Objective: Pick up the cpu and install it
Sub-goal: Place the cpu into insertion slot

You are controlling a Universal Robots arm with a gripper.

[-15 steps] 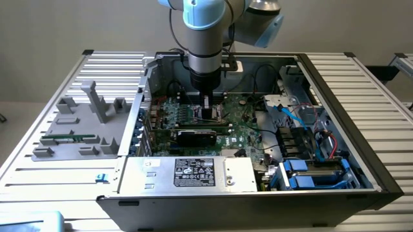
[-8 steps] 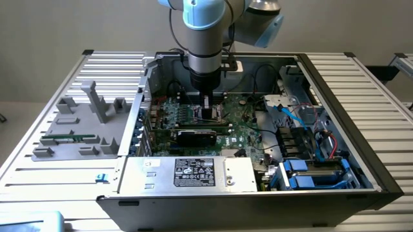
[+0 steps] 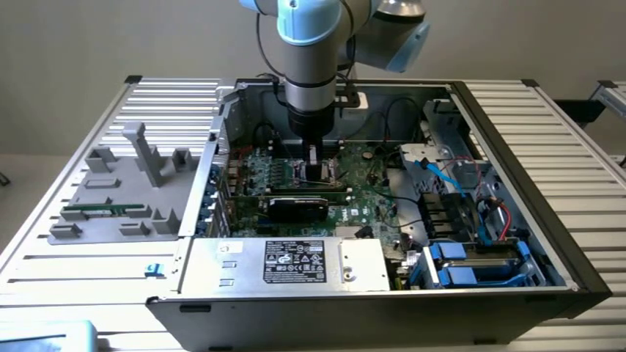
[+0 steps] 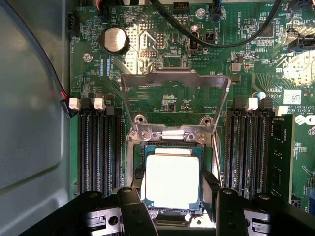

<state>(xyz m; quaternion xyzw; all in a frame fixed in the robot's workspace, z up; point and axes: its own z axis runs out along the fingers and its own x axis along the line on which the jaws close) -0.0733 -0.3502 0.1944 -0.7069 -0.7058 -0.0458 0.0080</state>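
My tool (image 4: 174, 195) sits directly over the cpu (image 4: 172, 178), lying flat in its socket (image 4: 170, 134); clenched or released, I cannot tell.

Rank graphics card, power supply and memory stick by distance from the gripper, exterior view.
1. graphics card: right beside the gripper, on the camera's side.
2. power supply: farther toward the camera.
3. memory stick: far off on the gray fixture, at the exterior view's left.
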